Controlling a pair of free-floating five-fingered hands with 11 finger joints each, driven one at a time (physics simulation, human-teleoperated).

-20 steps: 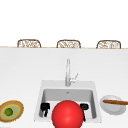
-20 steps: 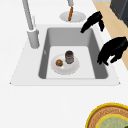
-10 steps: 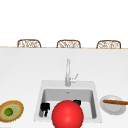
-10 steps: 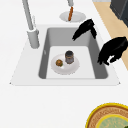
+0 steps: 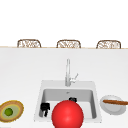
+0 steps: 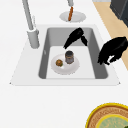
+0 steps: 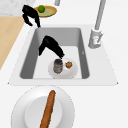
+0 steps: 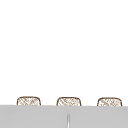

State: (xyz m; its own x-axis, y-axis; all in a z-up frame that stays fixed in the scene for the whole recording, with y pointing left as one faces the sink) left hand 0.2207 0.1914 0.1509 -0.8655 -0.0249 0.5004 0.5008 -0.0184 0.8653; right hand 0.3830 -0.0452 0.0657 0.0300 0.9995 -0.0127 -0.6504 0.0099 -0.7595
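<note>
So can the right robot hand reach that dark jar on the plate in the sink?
Probably yes. The right robot hand is down in the sink, fingers stretched toward the jar on the plate, with nothing between them. The small round food sits on the jar's other side.

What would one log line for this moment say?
right hand: open, just above jar on plate in sink | left hand: hovering at sink's front edge

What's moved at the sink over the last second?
The right hand has reached further down into the sink, its fingertips now just above the dark jar on the white plate; nothing gripped yet. The left hand stays at the sink's near edge. Jar, plate and small round food item are unmoved.
</note>
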